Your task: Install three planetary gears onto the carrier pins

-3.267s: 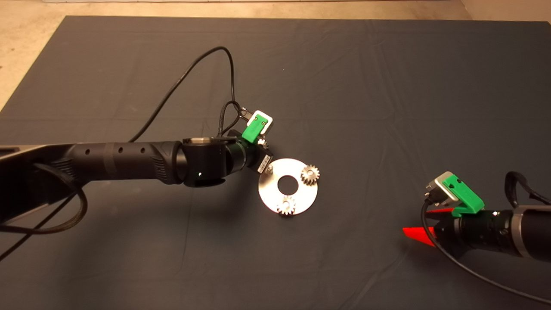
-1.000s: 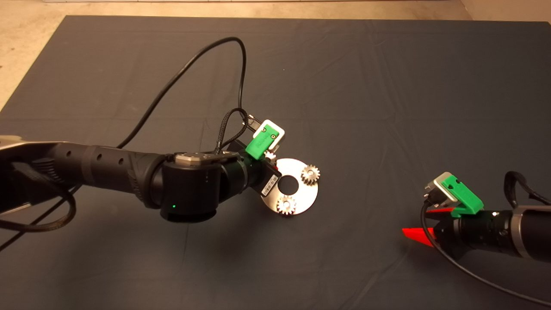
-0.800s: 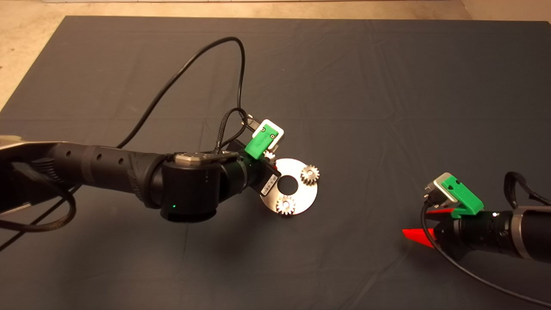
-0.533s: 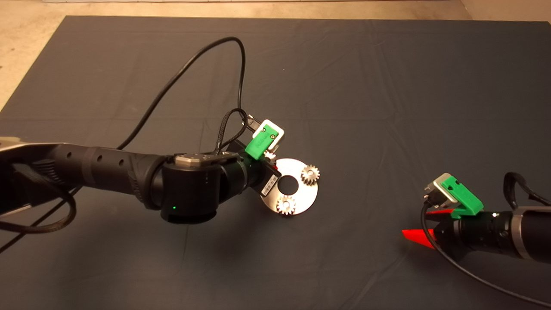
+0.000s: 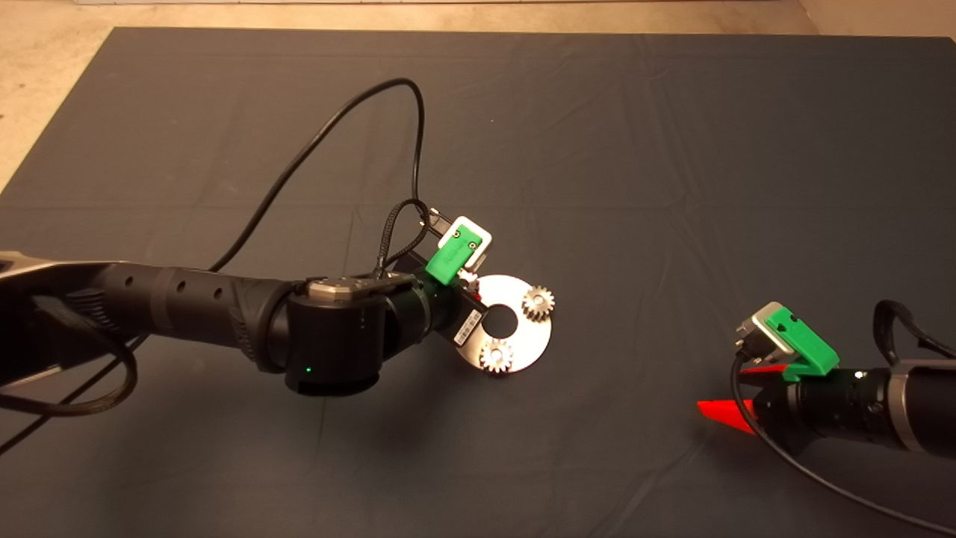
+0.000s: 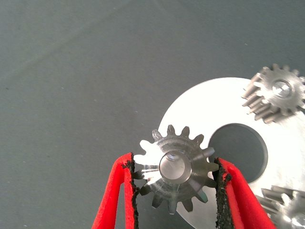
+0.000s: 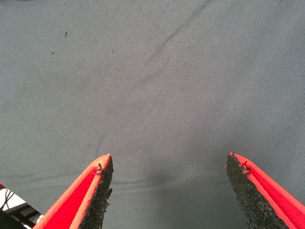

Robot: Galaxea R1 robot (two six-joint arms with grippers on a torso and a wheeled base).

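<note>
Your left gripper [image 6: 175,183] clamps the third gear [image 6: 175,167] between its pads.
It sits over the disc [image 6: 200,107]; right gripper [image 7: 169,191] half open, parked.

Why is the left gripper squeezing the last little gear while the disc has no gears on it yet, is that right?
Not quite. The disc already carries two gears, as the head view shows. The left gripper does squeeze the third gear in its jaws.
</note>
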